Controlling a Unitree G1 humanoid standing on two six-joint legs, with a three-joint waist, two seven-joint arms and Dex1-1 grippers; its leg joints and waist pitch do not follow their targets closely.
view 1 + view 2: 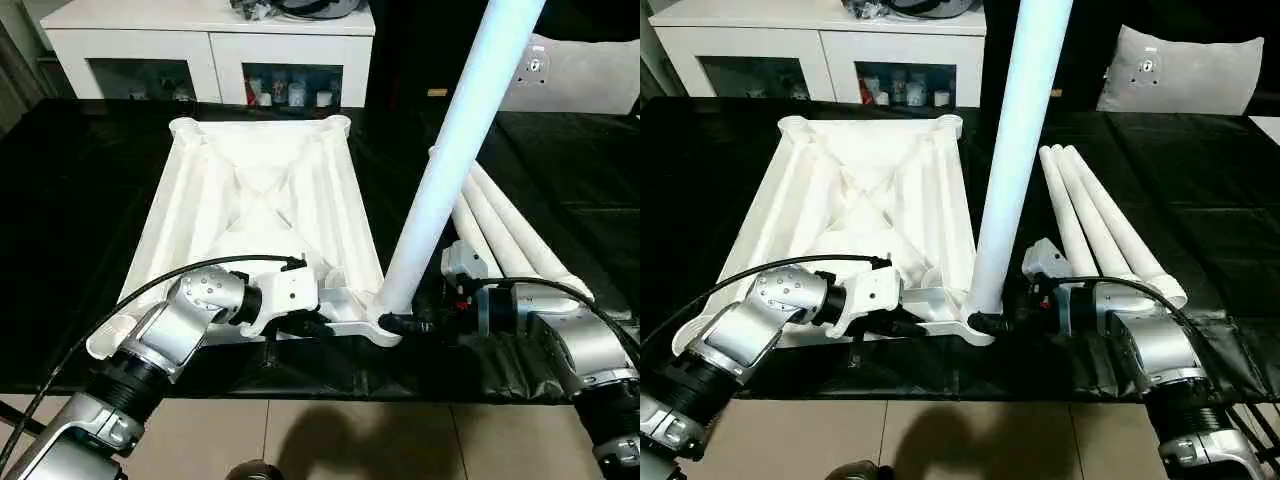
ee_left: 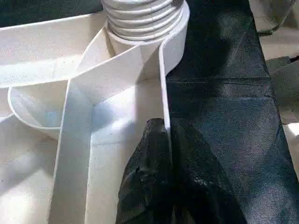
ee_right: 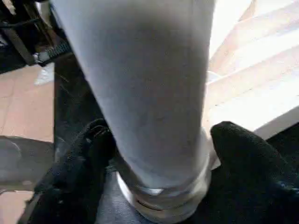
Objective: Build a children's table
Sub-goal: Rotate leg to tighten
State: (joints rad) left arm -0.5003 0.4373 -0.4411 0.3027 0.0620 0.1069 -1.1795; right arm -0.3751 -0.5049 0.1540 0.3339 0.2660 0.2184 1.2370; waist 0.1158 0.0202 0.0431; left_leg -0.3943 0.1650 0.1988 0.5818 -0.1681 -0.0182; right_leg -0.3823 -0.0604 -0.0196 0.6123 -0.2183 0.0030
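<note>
The right tool point(image 3: 159, 154) clamps the upright leg point(image 1: 1015, 150) in the upturned tabletop's point(image 1: 870, 200) near corner socket while the left tool point(image 2: 163, 186) pinches its near edge wall, three spare legs point(image 1: 1100, 215) alongside.

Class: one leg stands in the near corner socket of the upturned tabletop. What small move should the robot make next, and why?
Probably the right claw should twist the upright leg further: thread ridges show above the corner socket, while the left claw pinches the tabletop's rim.
</note>
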